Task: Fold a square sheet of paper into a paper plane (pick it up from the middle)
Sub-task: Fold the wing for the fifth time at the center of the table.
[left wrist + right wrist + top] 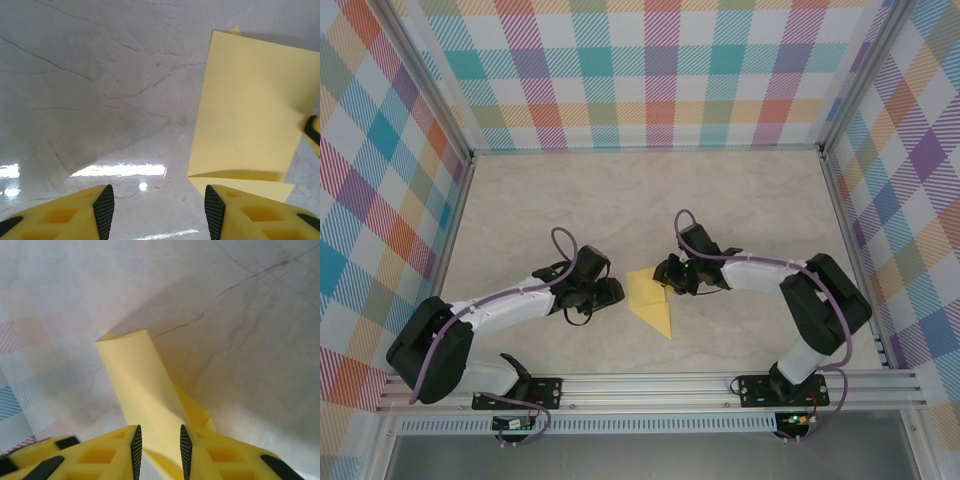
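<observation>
status: one side closing, one side free

the creased yellow paper sheet (655, 310) lies at the middle of the pale marbled tabletop (620, 200), point toward the near edge. left gripper (157, 210) hangs just left of it, fingers half apart, holding nothing. right gripper (158, 447) at its far right corner, fingers narrow, closing on a raised flap. checked walls (660, 70) stand beyond.

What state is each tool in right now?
Left tool: open, holding nothing.
Right tool: closing on a raised flap of the creased yellow square sheet of paper.
</observation>
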`<state>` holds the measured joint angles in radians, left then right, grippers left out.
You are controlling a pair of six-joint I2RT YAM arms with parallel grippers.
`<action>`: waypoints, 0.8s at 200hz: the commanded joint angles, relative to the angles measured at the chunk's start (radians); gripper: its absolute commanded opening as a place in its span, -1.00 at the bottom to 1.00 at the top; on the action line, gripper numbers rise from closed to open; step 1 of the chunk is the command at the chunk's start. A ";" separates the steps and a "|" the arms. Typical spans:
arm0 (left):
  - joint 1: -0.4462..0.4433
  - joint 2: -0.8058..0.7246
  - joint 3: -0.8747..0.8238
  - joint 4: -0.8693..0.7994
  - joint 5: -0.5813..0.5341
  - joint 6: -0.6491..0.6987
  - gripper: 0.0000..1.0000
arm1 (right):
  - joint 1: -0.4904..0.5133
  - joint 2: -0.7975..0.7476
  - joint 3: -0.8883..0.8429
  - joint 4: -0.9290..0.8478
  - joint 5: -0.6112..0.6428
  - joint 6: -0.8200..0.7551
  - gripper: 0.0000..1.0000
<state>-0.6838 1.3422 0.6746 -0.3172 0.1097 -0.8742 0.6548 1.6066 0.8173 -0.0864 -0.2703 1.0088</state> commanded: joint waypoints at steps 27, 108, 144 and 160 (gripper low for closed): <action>0.013 0.050 0.037 0.072 0.055 -0.015 0.06 | 0.001 -0.125 0.002 -0.131 -0.101 -0.154 -0.60; 0.020 0.134 0.080 0.082 0.098 -0.016 0.07 | 0.062 -0.084 -0.044 -0.120 -0.139 -0.157 -0.66; 0.021 0.151 0.088 0.079 0.100 -0.016 0.07 | 0.062 -0.046 -0.050 -0.112 -0.126 -0.157 -0.66; 0.021 0.157 0.088 0.077 0.100 -0.014 0.07 | 0.062 -0.037 -0.052 -0.121 -0.106 -0.164 -0.66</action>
<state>-0.6716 1.4837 0.7380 -0.2348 0.1944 -0.8829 0.7147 1.5494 0.7811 -0.1932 -0.3946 0.8734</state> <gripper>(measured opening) 0.536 0.170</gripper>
